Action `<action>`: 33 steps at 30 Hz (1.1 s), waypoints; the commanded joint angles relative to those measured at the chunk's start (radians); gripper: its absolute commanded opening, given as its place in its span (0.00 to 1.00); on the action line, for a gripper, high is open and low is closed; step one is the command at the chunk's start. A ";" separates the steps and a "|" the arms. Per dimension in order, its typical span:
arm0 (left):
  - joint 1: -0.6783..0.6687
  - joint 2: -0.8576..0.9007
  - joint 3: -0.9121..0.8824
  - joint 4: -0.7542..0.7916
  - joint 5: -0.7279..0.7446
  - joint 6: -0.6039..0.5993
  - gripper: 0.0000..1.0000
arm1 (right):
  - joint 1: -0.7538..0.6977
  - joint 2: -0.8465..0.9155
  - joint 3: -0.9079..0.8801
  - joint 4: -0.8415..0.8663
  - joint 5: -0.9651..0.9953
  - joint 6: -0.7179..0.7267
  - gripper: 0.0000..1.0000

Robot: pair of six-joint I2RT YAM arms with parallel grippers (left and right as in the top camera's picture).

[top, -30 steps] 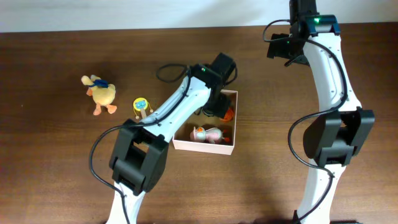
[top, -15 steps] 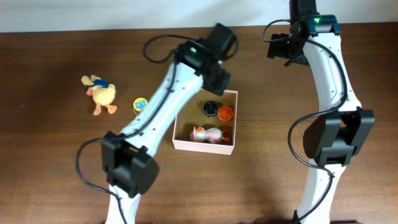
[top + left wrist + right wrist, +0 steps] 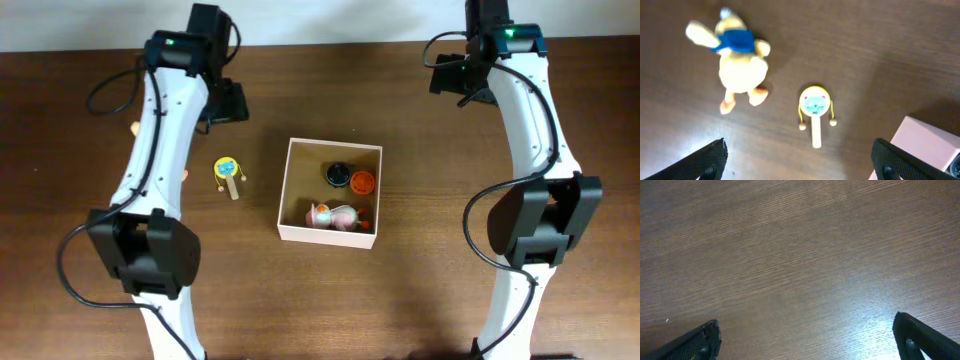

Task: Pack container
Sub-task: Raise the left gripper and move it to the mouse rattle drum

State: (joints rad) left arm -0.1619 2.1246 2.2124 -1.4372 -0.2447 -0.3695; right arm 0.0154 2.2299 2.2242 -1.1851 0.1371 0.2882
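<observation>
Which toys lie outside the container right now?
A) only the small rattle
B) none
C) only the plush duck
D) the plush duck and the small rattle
D: the left wrist view shows the plush duck and the small rattle both lying outside the container.

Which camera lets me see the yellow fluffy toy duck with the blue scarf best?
The left wrist view: the yellow plush duck with the blue scarf lies whole there, slightly blurred. Overhead, the white left arm hides nearly all of it; only tiny bits peek out. The right wrist view shows just brown wooden table.
</observation>
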 commanded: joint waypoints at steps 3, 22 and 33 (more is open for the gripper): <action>0.007 0.052 -0.039 -0.034 0.114 -0.083 0.94 | -0.003 0.004 -0.005 0.000 0.002 0.009 0.99; -0.011 0.076 -0.436 0.093 0.258 -0.143 0.94 | -0.003 0.004 -0.005 0.000 0.002 0.009 0.99; -0.012 0.076 -0.584 0.293 0.253 -0.102 0.92 | -0.003 0.004 -0.005 0.000 0.002 0.009 0.99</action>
State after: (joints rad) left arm -0.1719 2.1975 1.6604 -1.1934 -0.0021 -0.4965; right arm 0.0154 2.2299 2.2242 -1.1851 0.1368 0.2878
